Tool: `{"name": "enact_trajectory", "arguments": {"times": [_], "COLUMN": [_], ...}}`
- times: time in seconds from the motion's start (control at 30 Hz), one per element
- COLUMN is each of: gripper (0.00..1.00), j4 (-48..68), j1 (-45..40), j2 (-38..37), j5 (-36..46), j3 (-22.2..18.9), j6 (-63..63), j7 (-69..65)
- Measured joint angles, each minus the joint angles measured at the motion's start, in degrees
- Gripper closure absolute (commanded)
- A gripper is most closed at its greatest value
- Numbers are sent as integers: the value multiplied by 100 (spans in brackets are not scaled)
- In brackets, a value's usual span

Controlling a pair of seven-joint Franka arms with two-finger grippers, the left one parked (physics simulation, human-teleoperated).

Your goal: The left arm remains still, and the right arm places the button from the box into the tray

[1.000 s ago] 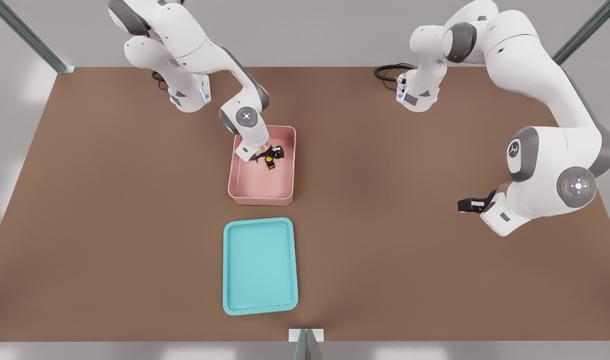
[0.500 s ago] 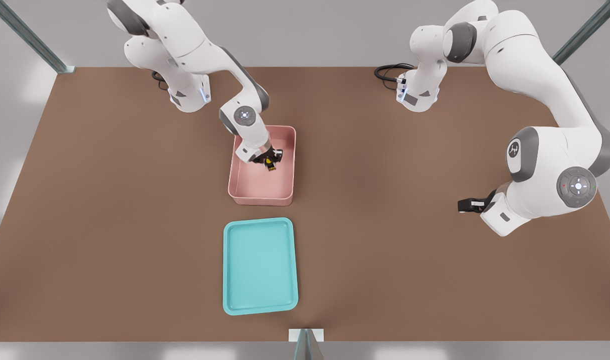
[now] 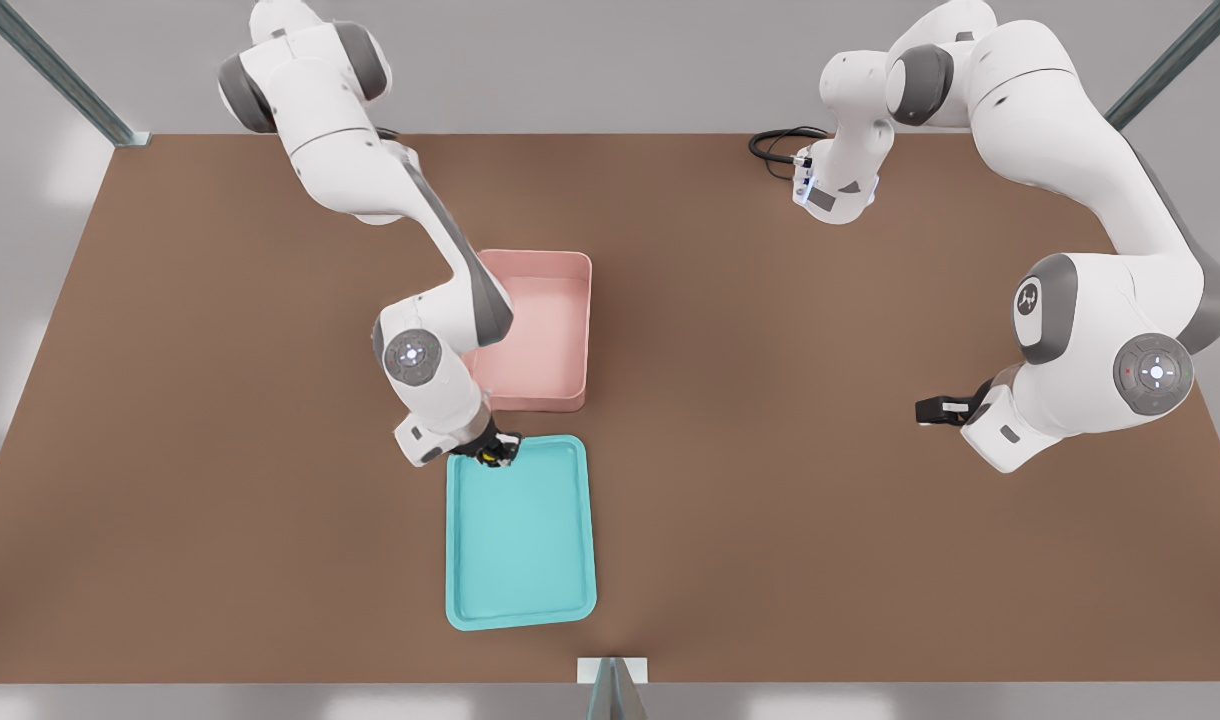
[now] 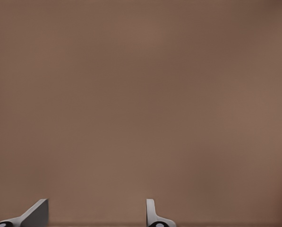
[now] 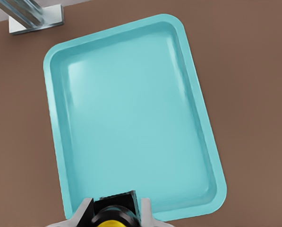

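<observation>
front view overhead — wrist views downward; only the right one shows tray (image 3: 520,540) (image 5: 131,118).

Brown tabletop (image 3: 770,520); black cable (image 3: 775,145) coiled at far edge (by arm base); metal post (image 3: 610,690).

My gripper (image 3: 497,455) is closed on the button (image 3: 491,458), just over the near corner of the tray (image 3: 520,560). Below and ahead of it the tray floor is wide and bare. Behind my gripper the tall box (image 3: 582,330) walls stand out of the way.
</observation>
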Motion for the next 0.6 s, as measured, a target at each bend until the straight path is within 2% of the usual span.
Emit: {"name": "enact_trajectory", "arguments": {"times": [0.23,0.27,0.3,0.4,0.47,0.6], "gripper": [52,36,0,0,0,0], "j4": [1106,1174,1209,1240,1527,1136], "j1": [-209,-214,-213,-210,-308,-1749], "j2": [1260,1338,1378,1358,793,-1413], "j5": [86,126,151,200,157,-145], "j3": [33,44,53,54,26,184], "j6": [-180,-169,-158,-162,-644,-2528], "j7": [-764,-851,-928,-1140,-1264,-1630]}}
